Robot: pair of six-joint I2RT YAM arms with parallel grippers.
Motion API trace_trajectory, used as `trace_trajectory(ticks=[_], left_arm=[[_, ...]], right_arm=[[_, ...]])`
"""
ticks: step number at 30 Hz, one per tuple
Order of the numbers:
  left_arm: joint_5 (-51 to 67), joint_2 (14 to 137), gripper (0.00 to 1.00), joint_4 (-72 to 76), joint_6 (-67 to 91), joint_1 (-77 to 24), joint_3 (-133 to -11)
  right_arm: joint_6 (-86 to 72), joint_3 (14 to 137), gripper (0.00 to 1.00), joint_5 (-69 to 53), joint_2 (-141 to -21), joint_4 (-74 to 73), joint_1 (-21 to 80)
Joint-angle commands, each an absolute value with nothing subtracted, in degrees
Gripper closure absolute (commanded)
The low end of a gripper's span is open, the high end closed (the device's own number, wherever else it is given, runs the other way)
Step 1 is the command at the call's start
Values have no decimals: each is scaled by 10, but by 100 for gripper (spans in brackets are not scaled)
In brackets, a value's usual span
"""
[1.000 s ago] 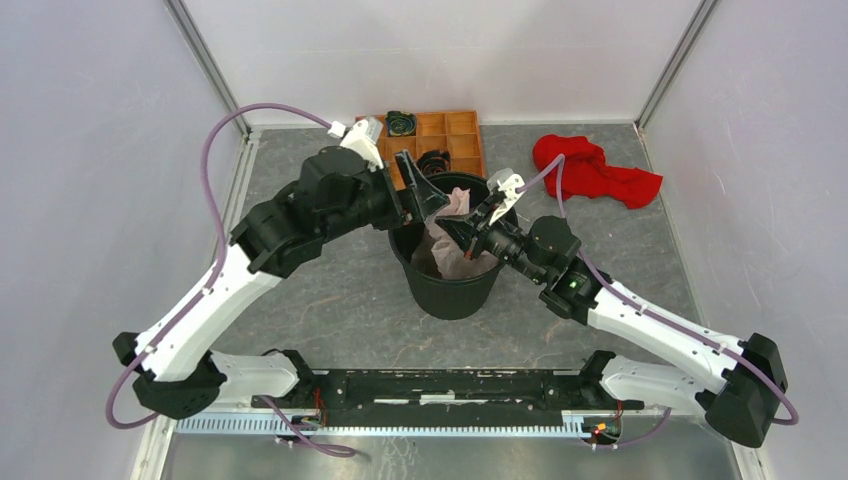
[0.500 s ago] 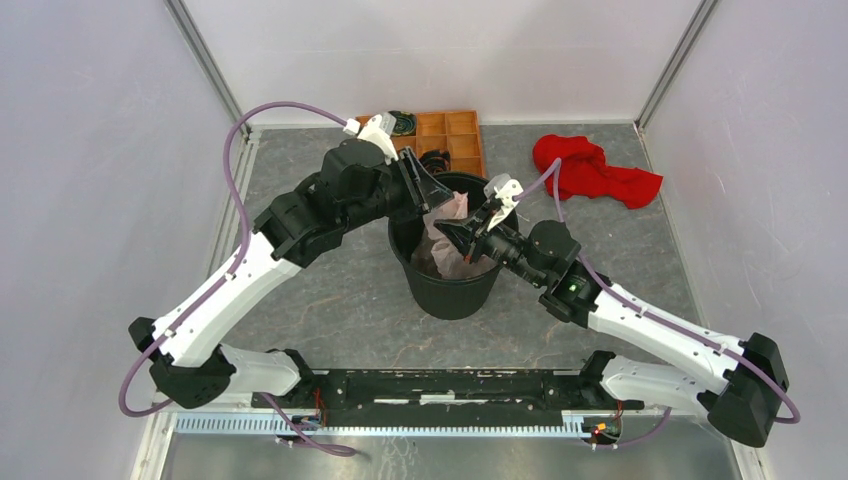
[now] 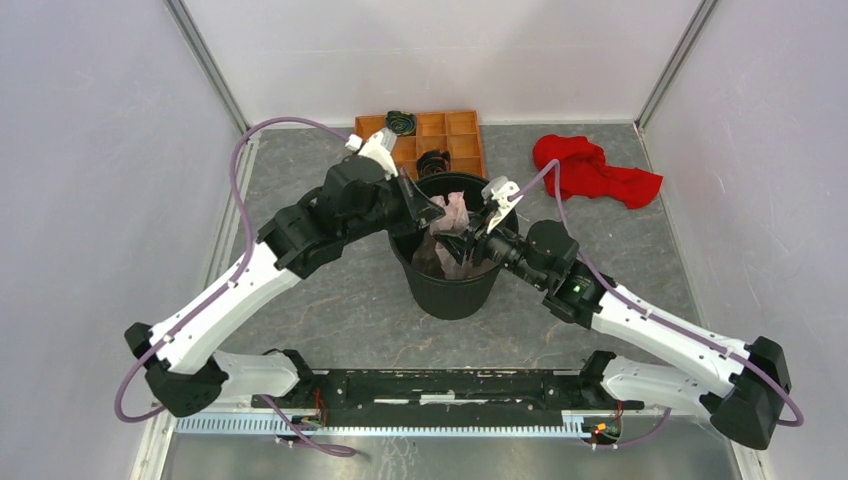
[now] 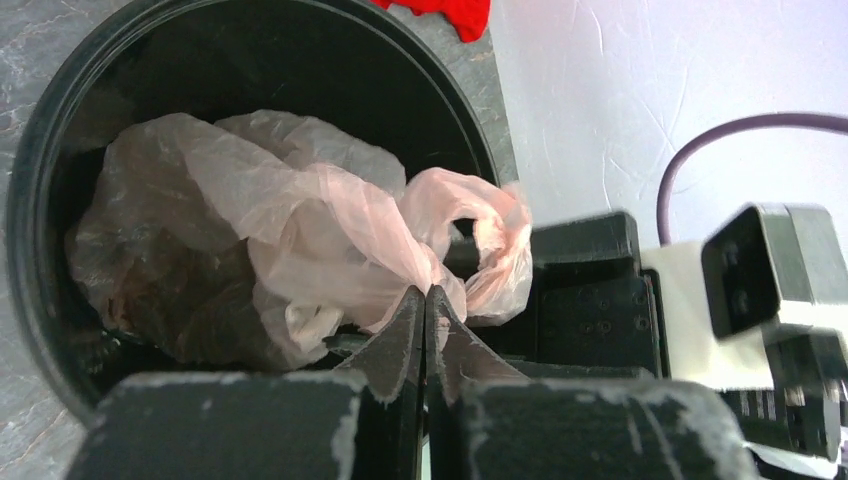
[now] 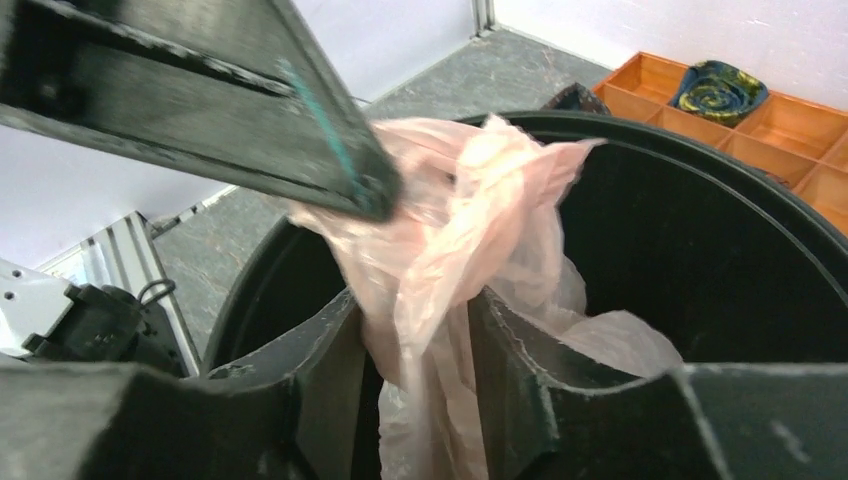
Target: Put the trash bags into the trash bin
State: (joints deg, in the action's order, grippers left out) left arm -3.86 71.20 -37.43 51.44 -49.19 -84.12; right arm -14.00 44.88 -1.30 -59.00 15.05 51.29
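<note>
Pink trash bag [image 4: 300, 215] lay partly in trash bin [image 4: 30, 200].
Film judged light, limp, slippery, so grip bunched folds; left end effector [image 4: 425, 300] was pinched shut on it, right end effector [image 5: 415, 310] stood parted around it.

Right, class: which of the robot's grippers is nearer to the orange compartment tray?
Left. The left gripper is over the far-left part of the trash bin, just in front of the orange tray. The right gripper is nearer the bin's middle, farther from the tray.
</note>
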Motion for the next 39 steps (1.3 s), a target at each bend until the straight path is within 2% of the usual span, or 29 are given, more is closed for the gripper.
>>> trace_trajectory(ticks=[1, 4, 12, 18, 23, 29, 30, 34, 35, 37, 38, 39], left_arm=[[-32, 642, 98, -319, 472, -486, -803], [-47, 602, 98, -303, 477, -487, -769], [-60, 555, 98, -308, 459, -487, -744], [-44, 556, 98, -308, 453, -487, -744], [-36, 556, 98, -311, 450, -487, -745], [-46, 556, 98, -330, 440, -487, -759], [-50, 556, 98, -334, 437, -487, -762], [-103, 552, 98, -389, 417, -487, -784], [-126, 548, 98, -411, 410, -486, -790], [-177, 540, 98, -458, 393, -487, -796], [-211, 536, 98, -484, 383, -487, -799], [-246, 533, 98, -510, 377, -487, -800]], right_arm=[[-133, 482, 43, 14, -555, 76, 515], [-129, 482, 30, 22, -538, 44, 516], [-111, 509, 22, 84, -513, 1, 516], [-83, 556, 23, 51, -564, -14, 516], [-54, 600, 37, 52, -605, -33, 520], [-34, 623, 35, 62, -639, -34, 528], [-38, 623, 38, 74, -641, -33, 528], [-74, 606, 59, 168, -607, -29, 528], [-81, 594, 66, 188, -586, -19, 529], [-92, 567, 93, 212, -544, -4, 528], [-96, 551, 99, 213, -520, 17, 528], [-100, 542, 99, 203, -504, 25, 528]])
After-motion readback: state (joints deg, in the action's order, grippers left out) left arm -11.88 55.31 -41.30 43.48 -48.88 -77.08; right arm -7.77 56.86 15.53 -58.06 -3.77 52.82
